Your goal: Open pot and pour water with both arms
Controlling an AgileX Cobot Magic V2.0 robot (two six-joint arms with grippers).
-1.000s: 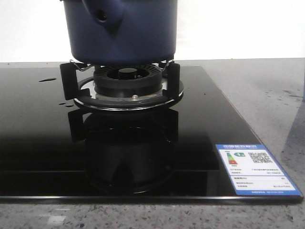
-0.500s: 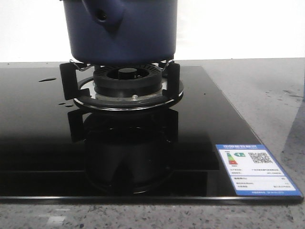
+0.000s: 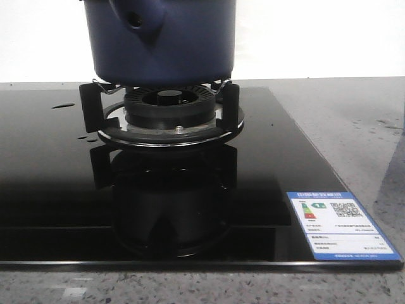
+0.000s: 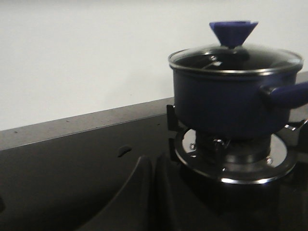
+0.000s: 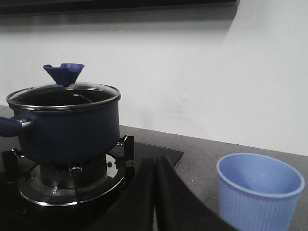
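- Your left gripper (image 4: 153, 192) has its fingers pressed together on nothing; the right gripper (image 5: 155, 192) matches it.
- Near your right gripper stands the pale blue cup (image 5: 260, 191) on the counter.
- Farther off, the pot (image 3: 161, 41) sits on the burner (image 3: 169, 111), its glass lid (image 4: 236, 57) on.

A burner is being reflected in its black glass hob; a pale blue ribbed cup (image 5: 260, 190) is being kept on the speckled counter (image 3: 354, 126).
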